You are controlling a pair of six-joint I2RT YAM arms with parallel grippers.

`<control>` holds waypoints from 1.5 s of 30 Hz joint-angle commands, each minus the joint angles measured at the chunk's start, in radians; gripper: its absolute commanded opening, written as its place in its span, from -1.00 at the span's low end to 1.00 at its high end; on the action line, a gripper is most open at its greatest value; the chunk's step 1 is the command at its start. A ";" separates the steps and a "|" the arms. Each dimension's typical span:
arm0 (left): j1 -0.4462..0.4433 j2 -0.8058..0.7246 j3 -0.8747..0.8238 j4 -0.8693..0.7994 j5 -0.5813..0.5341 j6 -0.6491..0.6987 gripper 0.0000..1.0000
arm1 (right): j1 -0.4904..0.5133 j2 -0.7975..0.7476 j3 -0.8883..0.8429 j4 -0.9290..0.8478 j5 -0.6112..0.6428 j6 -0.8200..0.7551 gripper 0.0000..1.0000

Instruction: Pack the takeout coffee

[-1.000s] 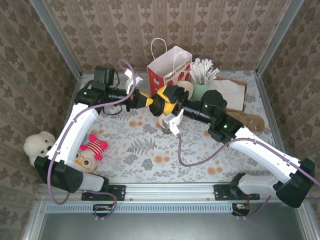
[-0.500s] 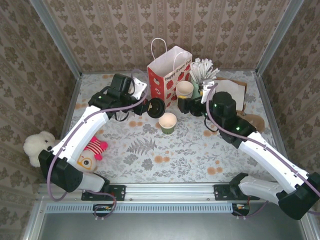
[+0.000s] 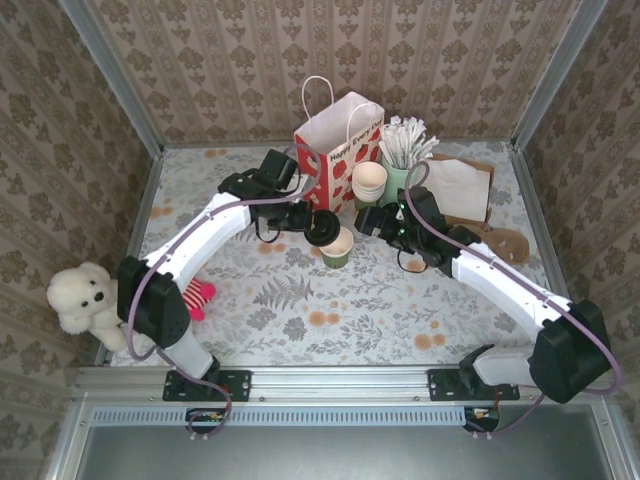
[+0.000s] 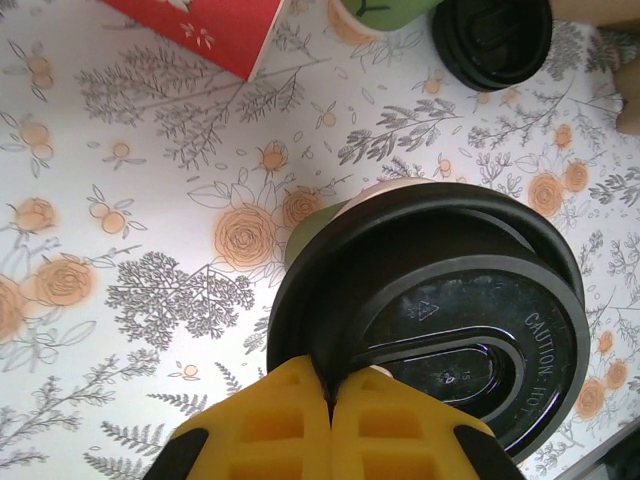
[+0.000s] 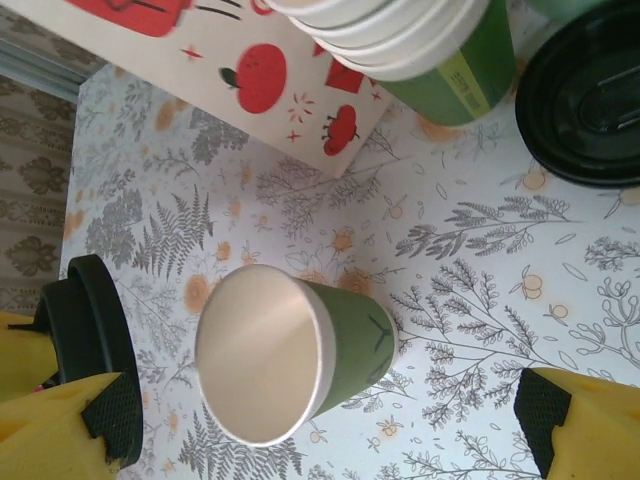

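Near left edge: white teddy [image 3: 80,300] and striped plush [image 3: 195,293], not in play.

Mid-table: green cup [image 3: 337,246] stands upright and uncovered, cream inside showing, in front of the gift bag [image 3: 335,150].

Change: a second ago both grippers were bunched over the cup. Half a second ago they'd pulled apart, lid riding with the left arm. Now the left gripper [image 3: 302,220] is back in with the black lid [image 3: 322,228] right at the cup's rim, and the right gripper [image 3: 368,222] has closed in from the other side. Reads as lidding in progress, so the coffee isn't ready for the bag yet.

Fingers:
- Left gripper [image 4: 330,395]: yellow fingers pinched shut on the lid's [image 4: 440,310] rim.
- Right gripper [image 5: 325,440]: jaws spread wide either side of the cup [image 5: 270,355], holding nothing.

View differences:
- Left wrist: lid overlaps the cup, a green sliver [image 4: 303,238] peeking out at its edge, so it looks nearly placed.
- Right wrist: lid [image 5: 90,340] is tilted on edge beside the rim, with a gap. Not seated.

Far side: spare lid [image 5: 590,90], stack of cream cups [image 3: 370,183], stirrer cup [image 3: 403,160].
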 commanded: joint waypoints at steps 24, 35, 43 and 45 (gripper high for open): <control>-0.105 0.254 0.300 -0.251 -0.130 -0.085 -1.00 | -0.070 0.108 -0.151 0.238 -0.196 0.136 0.84; -0.106 0.300 0.332 -0.284 -0.128 -0.085 -1.00 | -0.073 0.110 -0.176 0.301 -0.218 0.167 0.86; -0.111 0.312 0.329 -0.277 -0.114 -0.086 -1.00 | -0.073 0.146 -0.177 0.337 -0.292 0.173 0.86; -0.111 0.316 0.330 -0.275 -0.113 -0.086 -1.00 | -0.073 0.164 -0.171 0.345 -0.321 0.173 0.85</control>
